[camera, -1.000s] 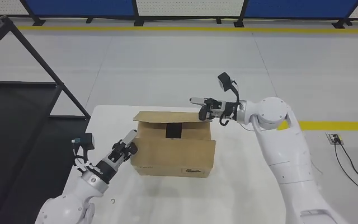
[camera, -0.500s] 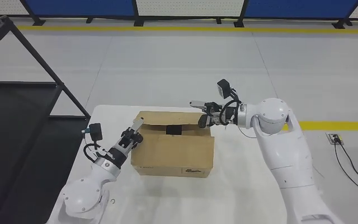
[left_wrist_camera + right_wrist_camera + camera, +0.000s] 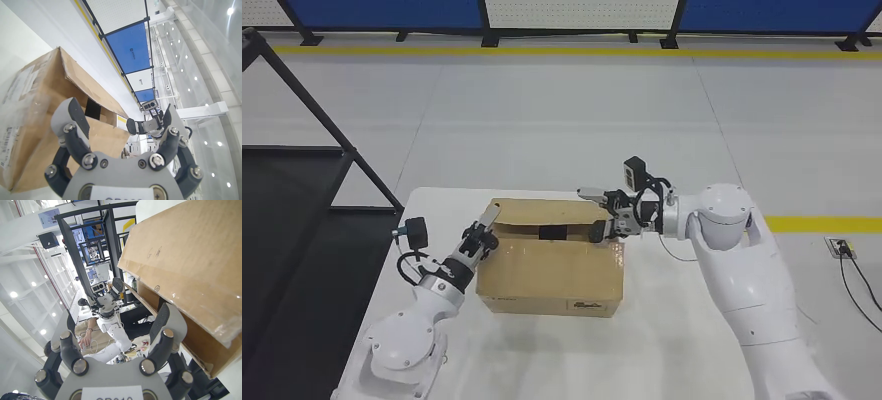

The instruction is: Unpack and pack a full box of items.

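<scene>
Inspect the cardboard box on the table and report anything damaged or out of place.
The cardboard box is not fully shut: a dark gap shows in the middle of its top, and one flap edge looks ragged and creased, as if torn.

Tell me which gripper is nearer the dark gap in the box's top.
Right. The right gripper sits at the box's far right corner, close to the dark gap; the left gripper is at the opposite end.
</scene>
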